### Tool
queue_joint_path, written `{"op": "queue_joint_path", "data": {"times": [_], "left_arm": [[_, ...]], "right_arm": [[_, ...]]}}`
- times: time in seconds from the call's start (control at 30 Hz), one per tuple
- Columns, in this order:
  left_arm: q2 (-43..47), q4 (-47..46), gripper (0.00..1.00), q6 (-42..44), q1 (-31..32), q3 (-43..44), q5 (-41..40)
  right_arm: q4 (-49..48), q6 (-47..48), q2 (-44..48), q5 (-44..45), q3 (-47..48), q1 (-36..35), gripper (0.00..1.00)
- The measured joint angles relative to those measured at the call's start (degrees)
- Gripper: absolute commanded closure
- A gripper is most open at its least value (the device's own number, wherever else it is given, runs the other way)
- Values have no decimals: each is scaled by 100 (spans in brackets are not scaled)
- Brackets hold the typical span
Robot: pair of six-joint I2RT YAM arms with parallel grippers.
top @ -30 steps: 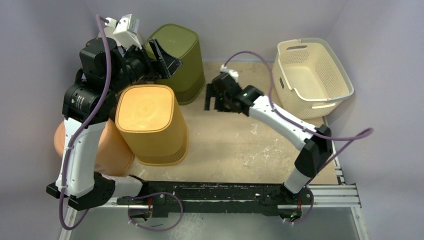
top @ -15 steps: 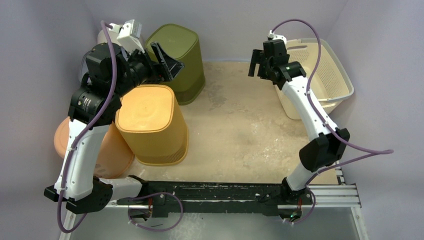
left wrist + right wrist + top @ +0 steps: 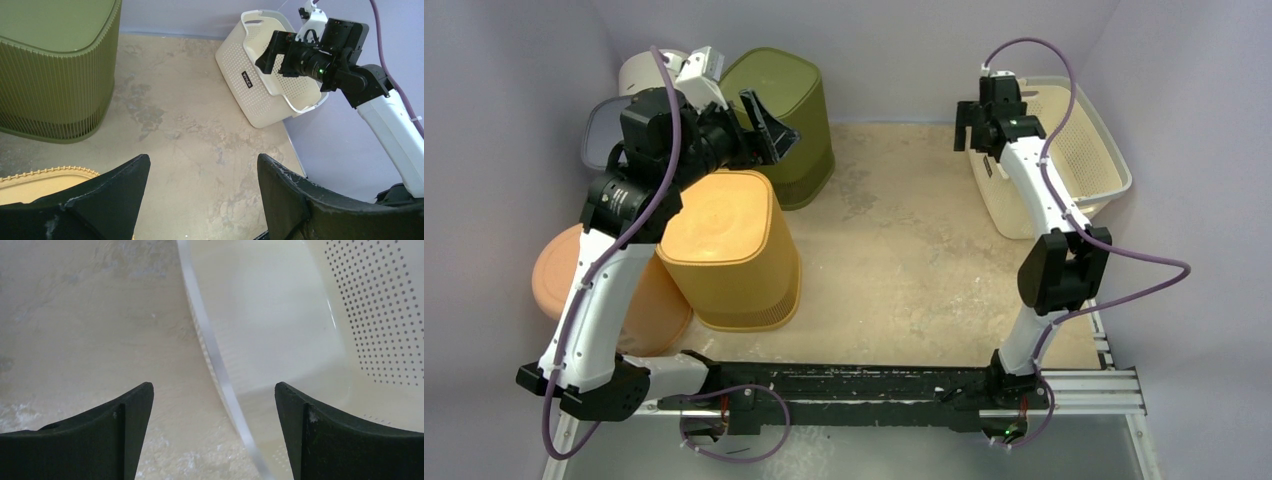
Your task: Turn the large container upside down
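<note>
Right gripper (image 3: 212, 387) spread wide over the basket (image 3: 1089, 150) rim
The basket sits mouth up just below it, between lilac walls (image 3: 874, 50); the left gripper (image 3: 202, 160), likewise spread, hovers above an upturned yellow bin (image 3: 724, 240) beside a green bin (image 3: 789, 100) on the scuffed tan table (image 3: 904, 250).

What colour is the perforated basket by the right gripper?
The basket is cream-white, dotted with small holes; the left wrist view shows it best.

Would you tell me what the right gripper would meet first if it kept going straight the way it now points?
Most likely the near rim of the white basket: in the wrist view the rim runs between the open fingers of the right gripper. Its distance is unclear.
</note>
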State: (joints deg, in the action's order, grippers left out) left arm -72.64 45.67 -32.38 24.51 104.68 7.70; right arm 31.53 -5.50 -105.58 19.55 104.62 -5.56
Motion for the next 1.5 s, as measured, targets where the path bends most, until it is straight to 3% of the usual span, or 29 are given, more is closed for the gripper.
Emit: {"op": "queue_joint_path", "data": {"times": [0.2,0.37,0.53,0.63,0.93,1.03,1.07,1.33,1.5], "left_arm": [[-79,-184,24,0,0,-243,-9],[-184,-271,24,0,0,-417,-46],[-249,-297,24,0,0,-549,-48],[-280,-317,24,0,0,-592,-46],[-313,-358,24,0,0,-686,-44],[-310,-361,24,0,0,-739,-46],[-308,-356,24,0,0,-743,-46],[-85,-306,24,-2,0,-748,-90],[142,-66,24,2,0,-643,-201]], "right_arm": [[-295,254,-452,-258,181,221,13],[-400,376,-892,-511,181,313,27],[-459,420,-1102,-713,181,431,31],[-551,442,-1106,-710,127,470,44],[-857,470,-1117,-702,-385,498,58],[-970,470,-1117,-695,-472,516,96],[-1021,485,-1117,-732,-511,535,100],[-1174,192,-968,-820,-726,538,100],[-1174,-374,-667,-1637,-820,533,100]]}}
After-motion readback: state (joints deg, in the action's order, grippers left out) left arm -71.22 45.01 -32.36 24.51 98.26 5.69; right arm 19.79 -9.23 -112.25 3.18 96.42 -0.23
